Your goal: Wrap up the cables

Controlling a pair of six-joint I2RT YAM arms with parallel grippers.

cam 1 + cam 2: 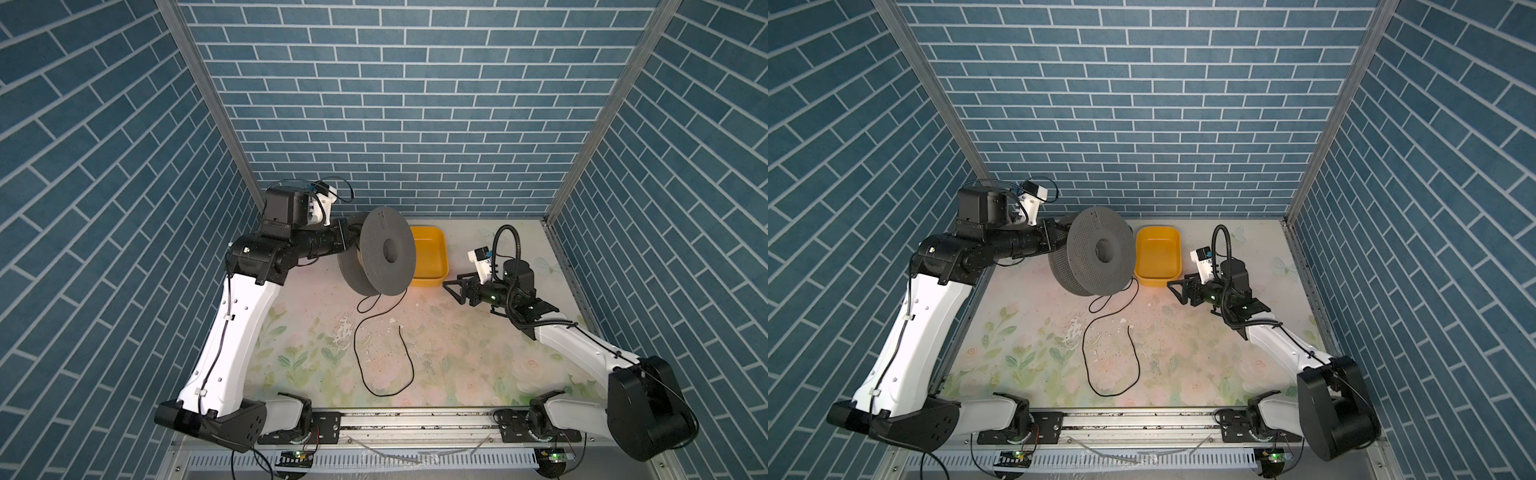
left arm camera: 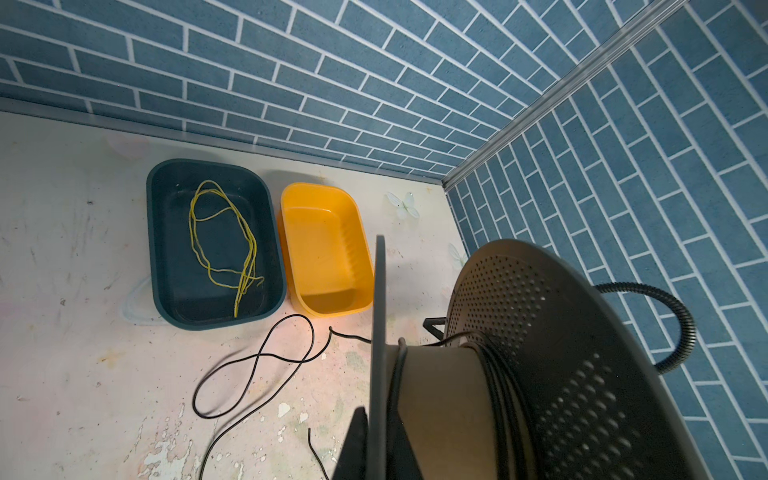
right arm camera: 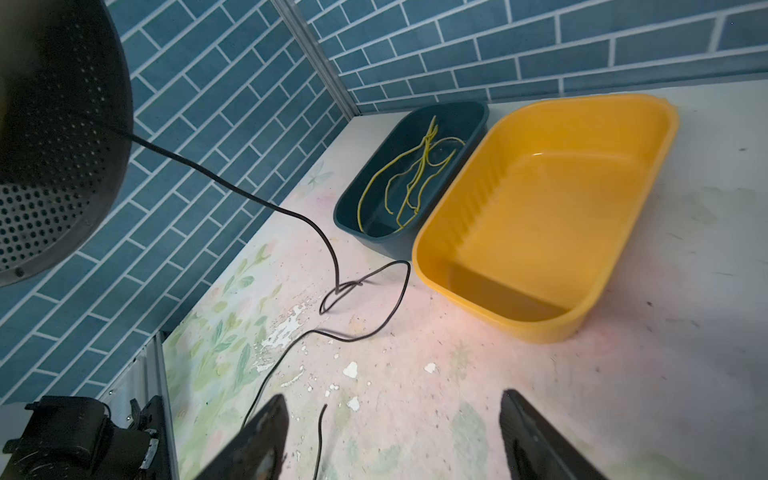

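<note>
1. Two arms are working over the floral table (image 1: pixel 478 365); the left gripper (image 2: pixel 368 449) is pinching together on one flange of the grey perforated spool (image 1: pixel 376 232), holding it tilted and clear of the table.
2. The black cable (image 1: pixel 354 345) is sitting partly wound on the spool's hub, as the left wrist view shows; the remainder is hanging off the spool and trailing in loose loops on the table below.
3. The right gripper (image 1: pixel 454 289) is hovering just beside the yellow tub (image 1: pixel 428 283); its jaws are standing wide apart, gripping nothing.
4. A dark teal tub (image 2: pixel 151 232) is sitting beside the yellow tub; it is holding a yellow-green wire (image 2: pixel 190 228).
</note>
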